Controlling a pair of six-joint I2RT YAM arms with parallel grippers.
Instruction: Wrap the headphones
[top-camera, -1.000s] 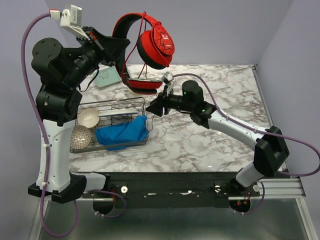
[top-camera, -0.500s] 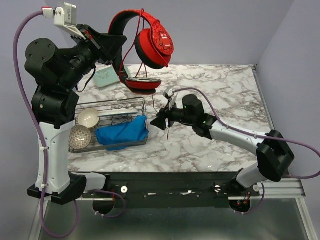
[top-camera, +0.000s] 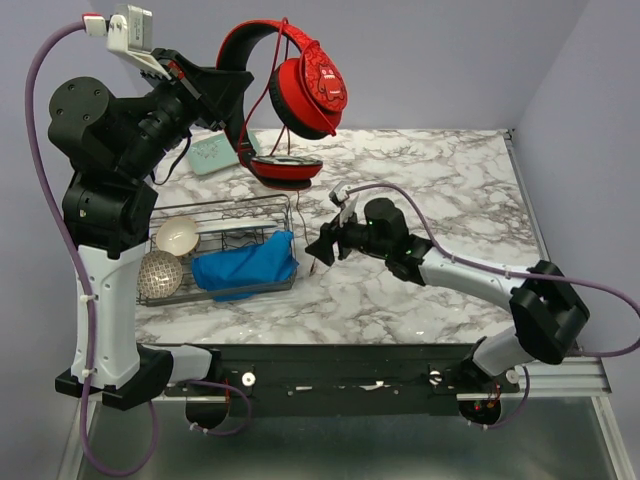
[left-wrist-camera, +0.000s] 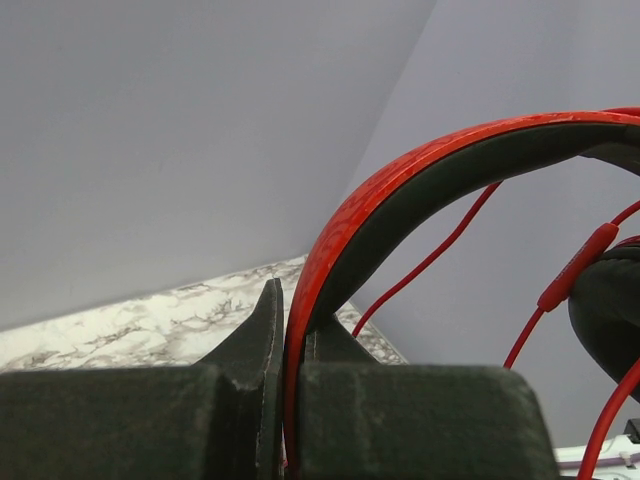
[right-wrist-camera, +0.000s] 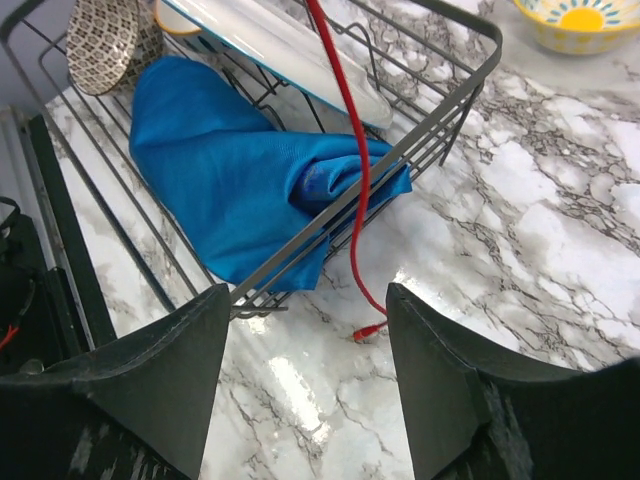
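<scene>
My left gripper (top-camera: 230, 98) is shut tight on the headband (left-wrist-camera: 420, 180) of the red headphones (top-camera: 310, 88). I hold them up high, far above the table (top-camera: 450, 190), so the cups hang free and the thin red cable (right-wrist-camera: 345, 130) can drop straight down. A hanging cable is easy to find and easy to catch.

My right gripper (right-wrist-camera: 308, 300) is lower, but still well above the table, with its fingers spread wide and nothing in them. The cable comes down just ahead of it, in the gap between my two fingers. It passes in front of the corner of the wire basket (right-wrist-camera: 470, 75) and the blue cloth (right-wrist-camera: 220, 170) inside it. The little end of the cable (right-wrist-camera: 368, 328) is right by the table. I cannot tell if it touches.

I think my right gripper is lower and open so I can pinch the cable near its end. Then I could loop it around the headphones. I need to be careful, because the cable hangs very near the basket wires and could snag there.
</scene>
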